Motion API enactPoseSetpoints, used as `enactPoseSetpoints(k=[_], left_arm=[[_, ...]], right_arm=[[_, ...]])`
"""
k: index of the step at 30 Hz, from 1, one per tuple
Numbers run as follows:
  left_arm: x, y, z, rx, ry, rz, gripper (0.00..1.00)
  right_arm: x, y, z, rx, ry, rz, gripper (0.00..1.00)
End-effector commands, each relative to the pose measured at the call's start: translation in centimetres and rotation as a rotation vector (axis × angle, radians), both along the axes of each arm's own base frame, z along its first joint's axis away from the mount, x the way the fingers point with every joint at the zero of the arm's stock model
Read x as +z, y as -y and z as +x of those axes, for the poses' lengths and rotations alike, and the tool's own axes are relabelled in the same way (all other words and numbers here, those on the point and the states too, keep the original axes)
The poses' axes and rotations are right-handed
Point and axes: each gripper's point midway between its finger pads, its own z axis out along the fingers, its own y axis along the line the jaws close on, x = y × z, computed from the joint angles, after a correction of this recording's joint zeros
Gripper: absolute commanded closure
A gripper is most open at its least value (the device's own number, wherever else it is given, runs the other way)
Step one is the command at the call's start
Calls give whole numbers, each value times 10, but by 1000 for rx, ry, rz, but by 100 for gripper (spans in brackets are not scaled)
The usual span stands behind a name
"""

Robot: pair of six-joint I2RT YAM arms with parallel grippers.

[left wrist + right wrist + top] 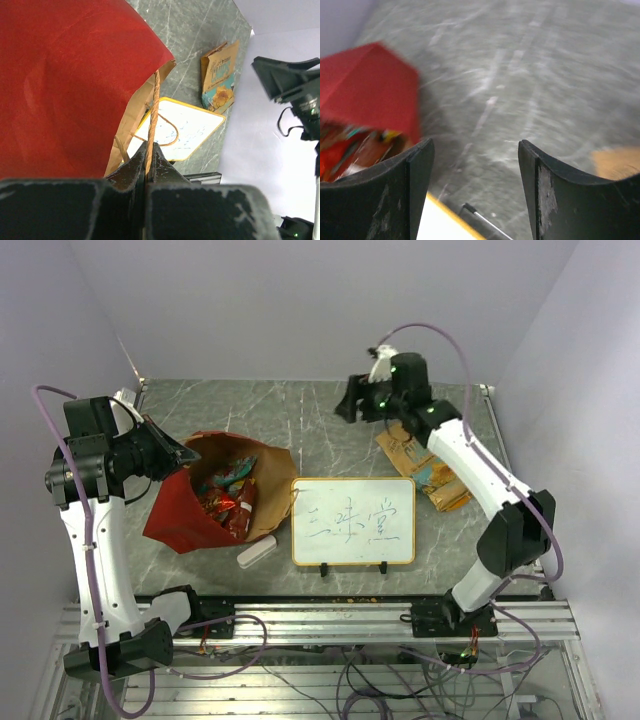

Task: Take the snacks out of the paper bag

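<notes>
Two arms work over the grey marbled table point(300, 420); the left gripper point(148, 150) has its jaws pressed together on the thin twisted handle point(154, 107) of the paper bag point(175, 510), and the cord runs up straight out of the pinch; the bag is on the left part of the table, red outside and brown inside, tilted with its mouth open toward the middle; several small snacks point(228, 498) in red, yellow and teal foil are inside the mouth, piled together; one large flat orange snack bag point(415, 462) lies on the table at the right side, well apart from the paper bag, partly under the right arm; the right gripper point(348, 400) hangs above the bare far part of the table, between the paper bag and the orange bag, and its jaws are spread wide with nothing between them; in the right wrist view the picture is blurred, but the red corner of the paper bag and some packets show at the left; a whiteboard point(352, 521) with yellow frame and blue writing is just beside the bag's mouth, on the near side; a small white block point(257, 553) lies near the board's left lower corner, close to the bag
</notes>
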Motion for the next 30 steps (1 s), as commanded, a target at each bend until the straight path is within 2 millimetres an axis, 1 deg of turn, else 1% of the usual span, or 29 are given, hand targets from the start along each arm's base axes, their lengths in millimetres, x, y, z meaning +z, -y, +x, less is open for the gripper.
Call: enactPoseSetpoints(k=[1,2,4,6,9,12,16,21,22,23,24,27,30], left_arm=[[9,4,-2,-21,39,-4,93],[9,3,-2,-23,39,-1,93],[9,5,-3,-36,39,-3,93],[9,6,-4,-48,39,-7,93],[8,6,-6,-56,35,4,93],[4,8,-6,-68,24,-5,93],[12,10,-2,-70,61,-20,93],[18,10,-2,-80,75,-8,93],[18,9,-4,-80,74,-2,93],[18,8,-5,-77,74,5,93],[18,7,-5,-70,71,12,93],[21,6,-7,-59,82,17,93],[23,7,-9,-54,96,17,93]], right_arm=[[56,-107,-66,488,388,78,33],[62,-123,-83,562,476,62,33],[67,-154,-112,682,611,56,32],[61,-180,-137,800,672,52,32],[52,-210,-159,916,706,29,33],[44,-229,-177,1003,773,-16,32],[30,-247,-190,1067,808,-47,32],[21,-263,-192,1093,804,-75,32],[17,-266,-195,1115,815,-91,32],[13,-269,-198,1149,836,-117,36],[6,-271,-205,1192,849,-150,38],[1,-272,-216,1278,959,-204,39],[-2,-273,-217,1309,1020,-233,38]])
